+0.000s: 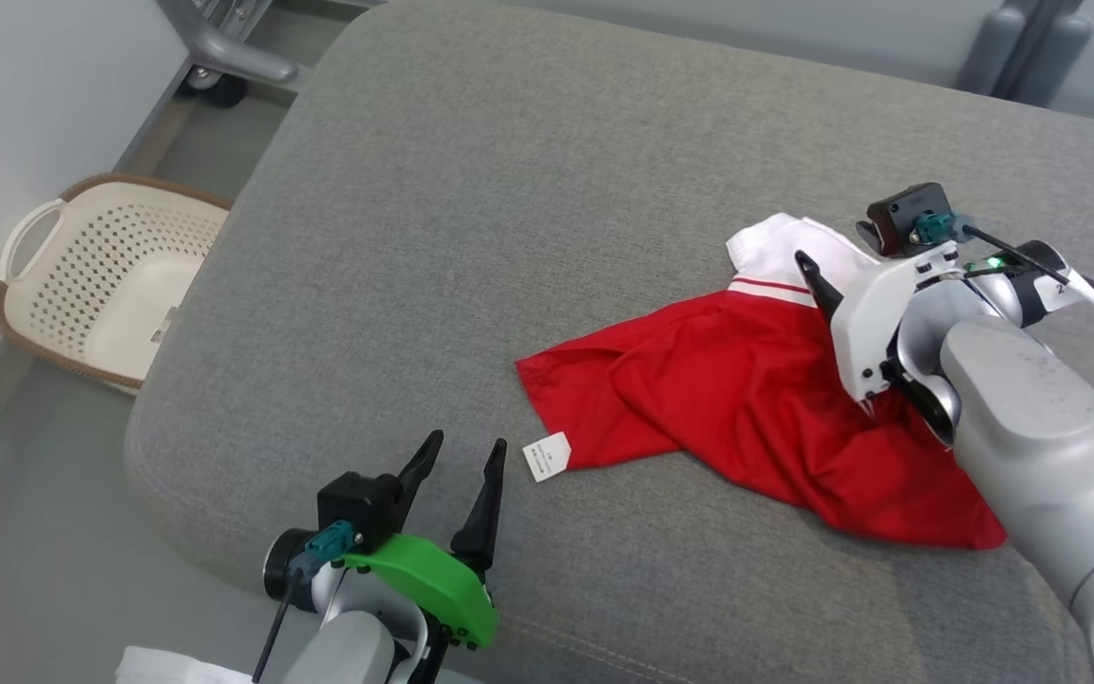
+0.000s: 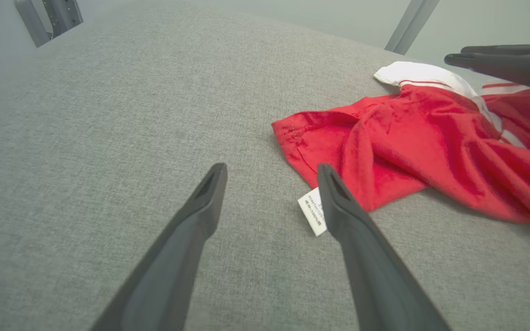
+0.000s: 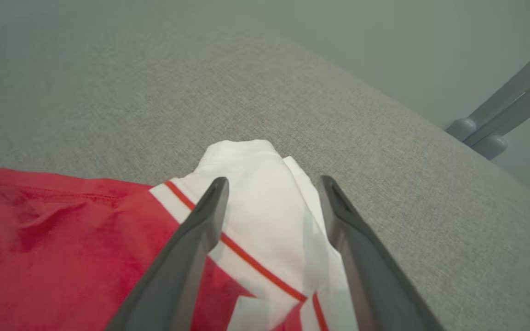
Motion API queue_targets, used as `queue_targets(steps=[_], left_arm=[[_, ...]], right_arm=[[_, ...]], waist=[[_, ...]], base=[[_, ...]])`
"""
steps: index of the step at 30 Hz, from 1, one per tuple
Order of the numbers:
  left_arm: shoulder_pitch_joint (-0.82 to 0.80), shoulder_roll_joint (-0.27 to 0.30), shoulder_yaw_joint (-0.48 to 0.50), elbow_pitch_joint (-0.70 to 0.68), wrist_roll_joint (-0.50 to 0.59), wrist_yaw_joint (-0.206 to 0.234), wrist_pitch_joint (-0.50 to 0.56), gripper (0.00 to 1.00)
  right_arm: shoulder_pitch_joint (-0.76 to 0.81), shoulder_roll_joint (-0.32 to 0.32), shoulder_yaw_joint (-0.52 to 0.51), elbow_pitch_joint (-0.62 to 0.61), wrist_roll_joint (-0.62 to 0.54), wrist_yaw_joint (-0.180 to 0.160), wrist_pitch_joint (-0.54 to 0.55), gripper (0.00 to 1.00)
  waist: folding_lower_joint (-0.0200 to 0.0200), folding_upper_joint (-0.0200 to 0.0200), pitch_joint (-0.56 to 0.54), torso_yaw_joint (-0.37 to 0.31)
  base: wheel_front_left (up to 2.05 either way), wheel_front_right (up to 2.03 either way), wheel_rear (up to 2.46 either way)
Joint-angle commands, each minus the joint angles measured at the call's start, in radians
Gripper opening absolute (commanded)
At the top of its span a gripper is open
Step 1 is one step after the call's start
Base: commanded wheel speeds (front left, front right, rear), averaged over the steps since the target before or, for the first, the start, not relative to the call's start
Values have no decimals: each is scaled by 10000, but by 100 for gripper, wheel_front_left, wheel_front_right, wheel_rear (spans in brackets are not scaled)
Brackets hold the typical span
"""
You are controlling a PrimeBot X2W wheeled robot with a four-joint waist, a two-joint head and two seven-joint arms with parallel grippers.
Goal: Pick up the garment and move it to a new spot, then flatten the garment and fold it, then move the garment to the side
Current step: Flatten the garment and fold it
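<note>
A pale laundry basket (image 1: pixel 101 256) stands on the floor off the grey cushion's (image 1: pixel 509 190) left edge, its perforated side showing. The red shirt (image 1: pixel 746 399) lies crumpled on the cushion's right part. The right gripper (image 3: pixel 274 180), fingers spread, sits over the shirt's white sleeve (image 3: pixel 265 202). The left gripper (image 1: pixel 466 442), fingers also spread, is just beside the hem label (image 1: pixel 547 456).
</note>
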Motion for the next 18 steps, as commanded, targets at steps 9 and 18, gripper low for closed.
queue_targets(steps=[9,18], left_arm=[[-135,12,-395,-597,-509,358,-2,100],[158,11,-155,-1125,-429,454,-2,100]], right_arm=[[-957,-775,1033,1234,898,-13,1912,100],[-2151,-1946,957,1937,788,-16,952,0]], waist=[[0,-1,1083,1337],[0,-1,1454,1369]], base=[[0,0,0],[0,0,0]])
